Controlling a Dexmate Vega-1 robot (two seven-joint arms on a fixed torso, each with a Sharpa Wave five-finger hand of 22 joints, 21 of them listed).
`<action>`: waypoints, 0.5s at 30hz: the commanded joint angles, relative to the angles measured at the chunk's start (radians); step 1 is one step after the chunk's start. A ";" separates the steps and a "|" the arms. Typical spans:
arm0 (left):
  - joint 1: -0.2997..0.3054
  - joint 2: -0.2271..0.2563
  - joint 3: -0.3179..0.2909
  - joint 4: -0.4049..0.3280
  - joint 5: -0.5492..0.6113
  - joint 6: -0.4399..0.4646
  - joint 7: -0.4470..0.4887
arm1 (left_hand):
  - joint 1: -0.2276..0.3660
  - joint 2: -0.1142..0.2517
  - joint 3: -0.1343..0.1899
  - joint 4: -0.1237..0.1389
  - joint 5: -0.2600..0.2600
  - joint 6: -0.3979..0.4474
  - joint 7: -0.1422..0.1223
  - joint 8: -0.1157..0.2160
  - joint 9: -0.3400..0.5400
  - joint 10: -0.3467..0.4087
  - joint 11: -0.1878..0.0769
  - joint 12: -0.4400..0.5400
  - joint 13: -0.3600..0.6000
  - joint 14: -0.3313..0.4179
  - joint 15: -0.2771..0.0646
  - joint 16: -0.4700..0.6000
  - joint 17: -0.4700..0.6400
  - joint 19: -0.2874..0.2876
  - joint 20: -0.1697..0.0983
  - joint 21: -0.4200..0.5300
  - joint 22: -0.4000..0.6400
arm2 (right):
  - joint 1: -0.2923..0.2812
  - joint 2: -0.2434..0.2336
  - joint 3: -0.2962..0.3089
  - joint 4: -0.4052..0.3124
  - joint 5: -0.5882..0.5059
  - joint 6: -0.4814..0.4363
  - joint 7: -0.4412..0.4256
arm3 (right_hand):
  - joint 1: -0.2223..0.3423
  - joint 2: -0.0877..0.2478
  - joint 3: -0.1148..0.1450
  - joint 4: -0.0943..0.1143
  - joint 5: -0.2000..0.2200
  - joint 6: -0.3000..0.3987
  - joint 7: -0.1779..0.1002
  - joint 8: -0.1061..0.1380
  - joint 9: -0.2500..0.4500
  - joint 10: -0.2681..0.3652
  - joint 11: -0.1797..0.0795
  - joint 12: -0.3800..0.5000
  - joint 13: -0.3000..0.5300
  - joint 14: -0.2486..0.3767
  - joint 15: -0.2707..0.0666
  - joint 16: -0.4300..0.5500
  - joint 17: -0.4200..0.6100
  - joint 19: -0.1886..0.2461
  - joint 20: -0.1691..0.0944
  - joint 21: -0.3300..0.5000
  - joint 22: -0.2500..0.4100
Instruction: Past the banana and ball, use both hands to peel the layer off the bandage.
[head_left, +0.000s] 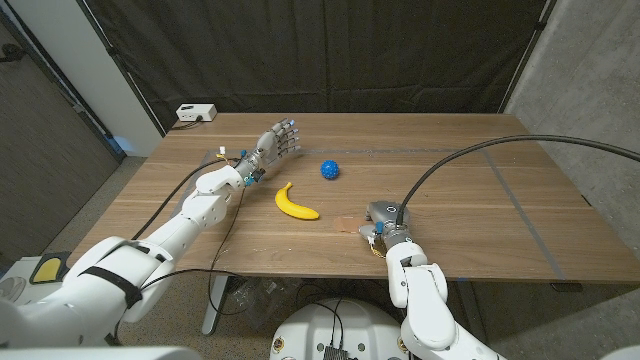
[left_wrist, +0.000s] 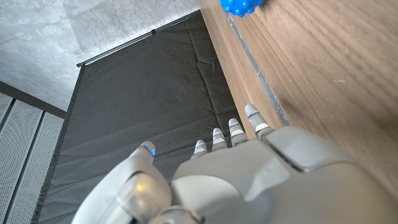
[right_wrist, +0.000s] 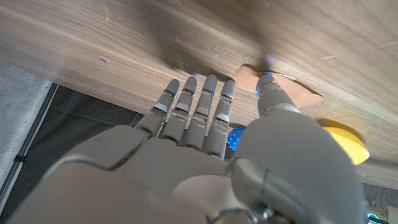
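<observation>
Left hand (head_left: 278, 140): we see it raised over the counter (head_left: 480, 170), fingers spread, holding nothing.
Right hand (head_left: 385, 215): fingers partly curled, thumb touching the bandage (right_wrist: 280, 90).
Bandage: near edge, right of banana (head_left: 295, 203) and ball (head_left: 330, 169).

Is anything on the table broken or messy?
Nothing stands out. The yellow curved banana and blue spiky ball lie whole on the wooden table; the tan bandage lies flat by the right robot hand.
</observation>
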 joint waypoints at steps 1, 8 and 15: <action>0.017 0.015 -0.004 -0.032 -0.005 0.006 0.011 | -0.005 -0.001 -0.004 -0.002 -0.005 0.001 -0.003 -0.002 0.002 -0.005 0.006 0.000 0.001 0.004 0.005 -0.002 0.005 -0.005 0.006 -0.004 0.006 | 0.025 -0.001 -0.024 0.019 -0.010 -0.016 0.046 | 0.000 0.005 0.005 0.002 0.007 0.018 -0.002 0.007 0.003 -0.007 0.001 -0.003 0.003 -0.002 -0.103 -0.007 0.001 0.002 0.000 0.003 0.002; 0.017 0.016 -0.005 -0.031 -0.009 0.002 0.007 | -0.004 -0.001 -0.004 -0.003 -0.005 0.001 -0.002 -0.002 0.002 -0.006 0.005 -0.001 0.001 0.004 0.007 -0.002 0.005 -0.005 0.005 -0.004 0.006 | 0.038 0.002 -0.037 0.040 -0.047 -0.028 0.081 | 0.028 -0.006 0.008 -0.017 0.013 0.025 -0.005 0.008 0.002 -0.005 -0.011 -0.004 0.004 -0.005 -0.109 -0.014 -0.004 -0.003 0.000 0.002 0.002; 0.016 0.013 -0.009 -0.024 -0.015 -0.004 0.004 | -0.004 0.000 -0.005 -0.003 -0.005 0.001 -0.001 -0.002 0.002 -0.007 0.003 -0.001 0.001 0.004 0.007 -0.003 0.005 -0.005 0.005 -0.005 0.006 | 0.041 0.009 -0.045 0.063 -0.095 -0.030 0.104 | 0.074 -0.021 0.014 -0.036 0.027 0.076 -0.017 0.025 0.002 0.031 -0.043 0.009 0.008 0.011 -0.132 -0.013 -0.007 -0.003 -0.004 0.004 0.001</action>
